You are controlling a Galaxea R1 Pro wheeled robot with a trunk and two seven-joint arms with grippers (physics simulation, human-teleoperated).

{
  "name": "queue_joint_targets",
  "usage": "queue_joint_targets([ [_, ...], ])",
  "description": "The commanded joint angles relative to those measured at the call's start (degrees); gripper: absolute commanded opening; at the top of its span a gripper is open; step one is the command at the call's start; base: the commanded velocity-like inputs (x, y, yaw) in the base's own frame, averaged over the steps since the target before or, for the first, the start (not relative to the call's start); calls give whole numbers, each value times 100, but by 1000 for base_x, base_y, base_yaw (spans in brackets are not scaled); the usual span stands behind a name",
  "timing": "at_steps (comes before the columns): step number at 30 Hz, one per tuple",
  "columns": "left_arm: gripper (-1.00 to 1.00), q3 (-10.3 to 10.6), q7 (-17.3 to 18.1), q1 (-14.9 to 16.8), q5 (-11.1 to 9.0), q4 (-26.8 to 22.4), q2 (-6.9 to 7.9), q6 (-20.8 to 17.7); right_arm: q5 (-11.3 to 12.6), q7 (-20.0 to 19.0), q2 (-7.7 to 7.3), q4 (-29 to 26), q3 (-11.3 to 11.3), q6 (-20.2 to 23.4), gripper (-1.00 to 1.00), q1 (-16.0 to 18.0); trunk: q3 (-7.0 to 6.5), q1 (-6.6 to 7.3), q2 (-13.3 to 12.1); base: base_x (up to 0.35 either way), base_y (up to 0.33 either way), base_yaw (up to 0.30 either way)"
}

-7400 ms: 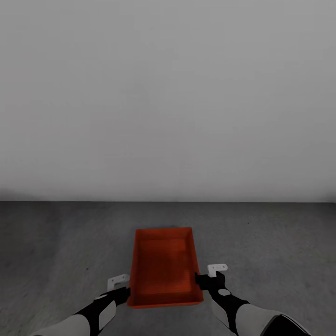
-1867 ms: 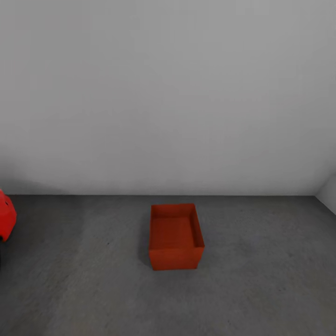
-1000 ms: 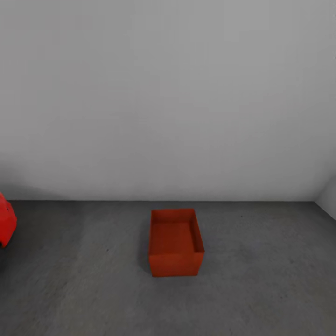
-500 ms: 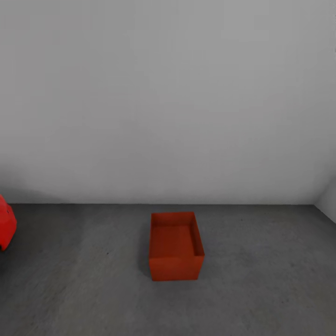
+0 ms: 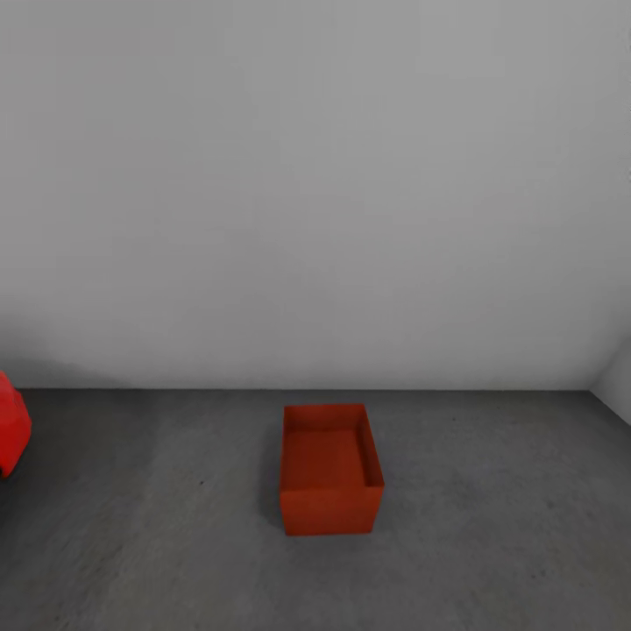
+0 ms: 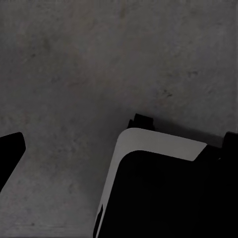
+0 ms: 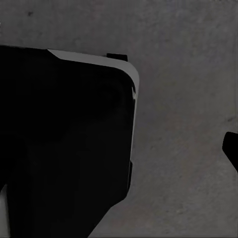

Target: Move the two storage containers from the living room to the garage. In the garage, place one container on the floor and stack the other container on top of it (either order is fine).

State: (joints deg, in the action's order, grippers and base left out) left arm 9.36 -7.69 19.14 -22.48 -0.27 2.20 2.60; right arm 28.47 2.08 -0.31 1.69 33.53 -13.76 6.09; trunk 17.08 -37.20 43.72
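An orange-red storage container point(image 5: 330, 469) stands on the dark grey garage floor point(image 5: 491, 526), open side up, a short way out from the white-grey wall. It looks tall; I cannot tell whether it is one tub or two stacked. Nothing touches it. In the left wrist view my left gripper point(image 6: 119, 148) hangs over bare floor, one dark fingertip point(image 6: 10, 153) at one edge of the picture, the other at the opposite edge, so it is open and holds nothing. In the right wrist view the right gripper point(image 7: 119, 148) shows a dark fingertip point(image 7: 232, 148) far out at the edge, also open.
A rounded bright-red object point(image 5: 10, 425) sits at the left edge of the head view. The wall point(image 5: 315, 193) runs across the back, with a corner at far right point(image 5: 613, 377). My own black-and-white body point(image 6: 158, 188) fills part of both wrist views.
Several seconds ago both grippers were at the container's sides; now the arms are out of the head view and I stand farther back. Over the last second the view has only shifted slightly.
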Motion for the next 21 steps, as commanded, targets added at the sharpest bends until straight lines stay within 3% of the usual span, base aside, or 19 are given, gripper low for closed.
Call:
queue_joint_targets([
  [1,100,49,-13,3,-47,1,0,13,37,3,4,15,49,-28,100,6,-3,-1,5,0,0,0],
  [21,100,49,-13,3,-46,1,0,13,27,3,0,15,49,-14,100,6,-190,-1,5,0,0,0],
])
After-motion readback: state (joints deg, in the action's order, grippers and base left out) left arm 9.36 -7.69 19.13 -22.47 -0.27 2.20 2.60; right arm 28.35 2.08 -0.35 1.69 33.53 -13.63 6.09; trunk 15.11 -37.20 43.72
